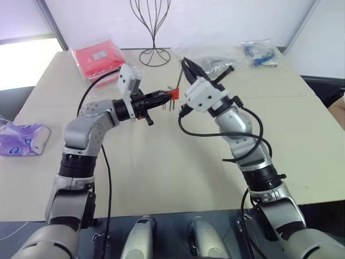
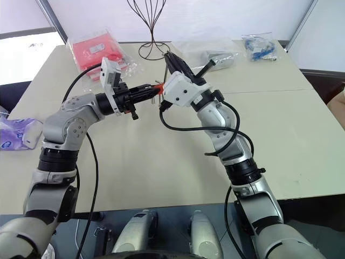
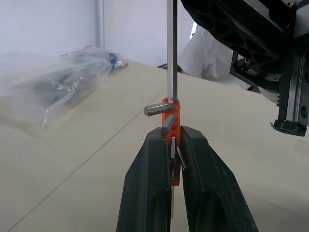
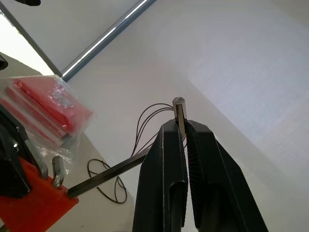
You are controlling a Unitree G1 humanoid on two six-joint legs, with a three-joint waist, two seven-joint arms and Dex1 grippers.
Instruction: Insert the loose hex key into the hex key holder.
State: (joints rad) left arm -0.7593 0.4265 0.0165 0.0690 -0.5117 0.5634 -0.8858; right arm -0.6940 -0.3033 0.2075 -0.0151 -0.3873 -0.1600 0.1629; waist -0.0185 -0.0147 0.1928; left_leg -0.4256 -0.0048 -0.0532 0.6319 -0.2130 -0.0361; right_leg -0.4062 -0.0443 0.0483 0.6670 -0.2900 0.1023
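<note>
Pincers [image 1: 171, 95] mid-table, open tabletop [image 1: 161, 162] around.

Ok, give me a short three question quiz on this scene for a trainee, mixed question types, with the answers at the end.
1. True or false: the left gripper is shut on the orange holder.
2. What does the right gripper hold? A) a blue packet B) the loose hex key C) nothing
3. Fill in: the key's long leg reaches to the ____ .

Key:
1. True.
2. B, pinched by its short leg.
3. Holder; the wrist views show the rod meeting the orange block, both held above the table.
</note>
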